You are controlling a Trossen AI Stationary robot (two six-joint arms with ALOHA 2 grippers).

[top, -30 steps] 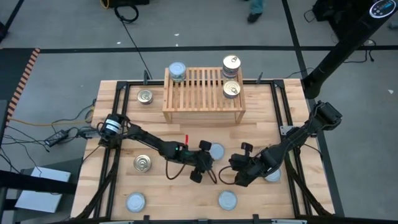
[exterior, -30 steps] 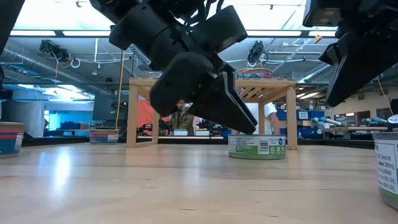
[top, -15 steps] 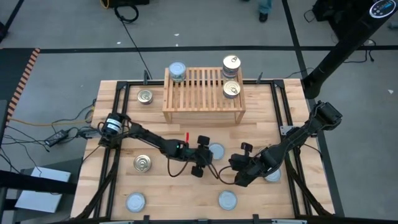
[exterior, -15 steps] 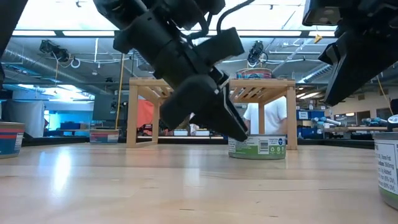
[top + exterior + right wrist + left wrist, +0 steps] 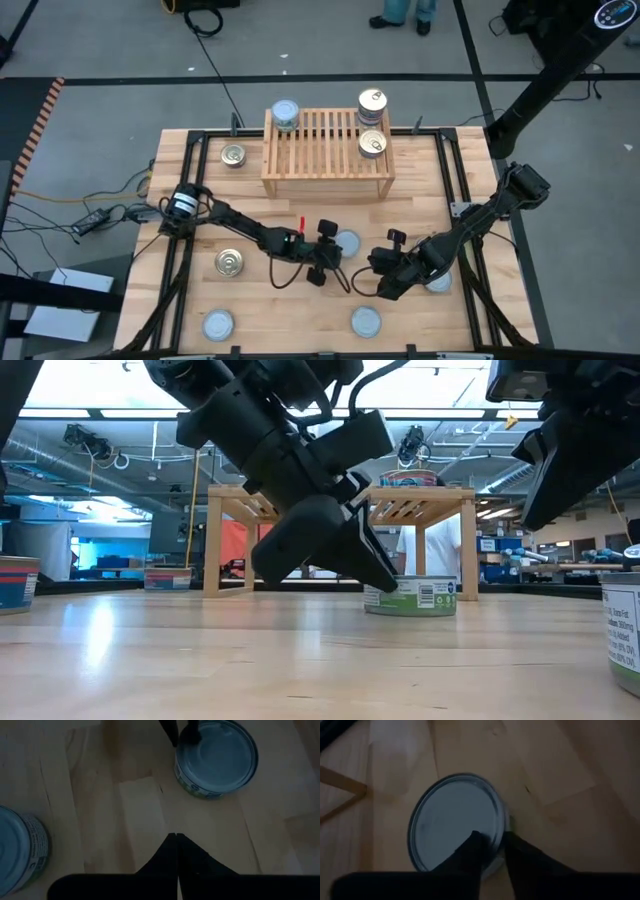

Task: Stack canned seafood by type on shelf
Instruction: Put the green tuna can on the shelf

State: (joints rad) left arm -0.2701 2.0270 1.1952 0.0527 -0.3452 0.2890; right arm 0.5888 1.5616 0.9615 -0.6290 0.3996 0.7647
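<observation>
Left wrist view: left tool (image 5: 492,851) pinching the silver tin's (image 5: 452,820) rim; squeeze firmly, then lift straight up.

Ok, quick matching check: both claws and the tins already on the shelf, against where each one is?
Things:
1. left claw
2. right claw
3. gold-lid tins
4. shelved silver-lid tin

Places:
A. left end of the shelf
B. shut, over bare tabletop
C. at the rim of the middle tin
D. right end of the shelf

Pairs: 1-C, 2-B, 3-D, 4-A
</observation>
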